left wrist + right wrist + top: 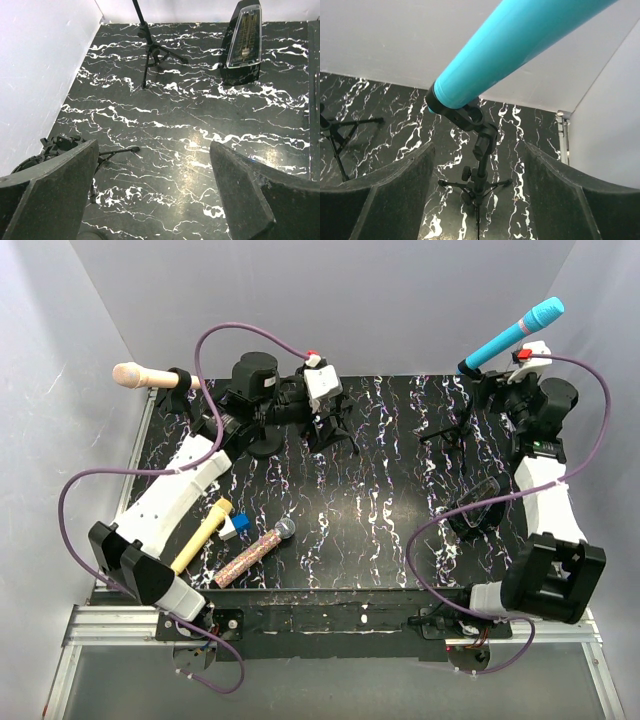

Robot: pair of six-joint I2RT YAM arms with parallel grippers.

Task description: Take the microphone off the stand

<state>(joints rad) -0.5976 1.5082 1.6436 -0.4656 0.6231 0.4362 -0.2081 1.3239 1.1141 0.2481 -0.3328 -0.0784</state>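
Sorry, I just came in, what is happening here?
The right pincer is open and faces the black tripod stand, whose clip holds the long cyan microphone, not yet removed. The left pincer, also open, hangs over the black marbled table, holding nothing.

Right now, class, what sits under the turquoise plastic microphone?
A black clip holds its lower end atop a black tripod stand on the marbled table. The end inside the clip is hidden.

Robotics laboratory test cell: plain white enclosure walls ahead of the right gripper, black marbled tabletop below the left gripper, aluminium extrusion frame behind both.
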